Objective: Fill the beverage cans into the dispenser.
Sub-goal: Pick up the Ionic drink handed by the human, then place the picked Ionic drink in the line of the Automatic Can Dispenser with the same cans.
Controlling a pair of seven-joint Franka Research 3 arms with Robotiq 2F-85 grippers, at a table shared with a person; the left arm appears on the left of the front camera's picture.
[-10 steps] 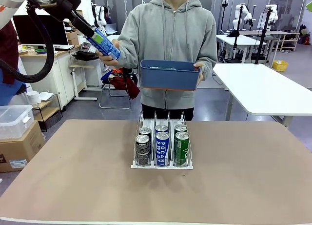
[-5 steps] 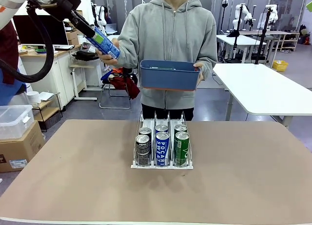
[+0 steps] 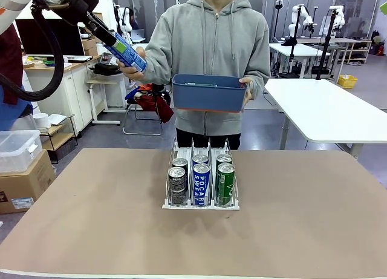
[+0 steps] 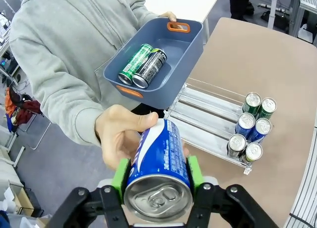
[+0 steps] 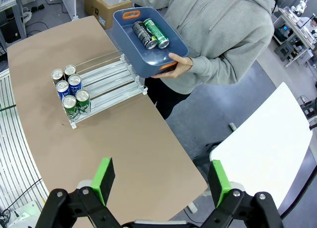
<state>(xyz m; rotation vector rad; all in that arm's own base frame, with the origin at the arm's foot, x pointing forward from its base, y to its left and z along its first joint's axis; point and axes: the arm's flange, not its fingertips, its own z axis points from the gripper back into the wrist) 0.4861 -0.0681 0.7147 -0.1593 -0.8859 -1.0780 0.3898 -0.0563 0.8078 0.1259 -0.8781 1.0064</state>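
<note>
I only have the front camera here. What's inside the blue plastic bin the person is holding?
Observer: Two slim aluminium cans lying on their sides in the blue plastic bin: a green can and a dark grey can.
Operator: Does the left claw really have that blue can?
Observer: Yes. The left claw has its green pads squeezing both sides of the blue can with white lettering; the person's hand holds its far end.
Operator: And the right claw?
Observer: The right claw is open and empty, high above the brown table.
</note>
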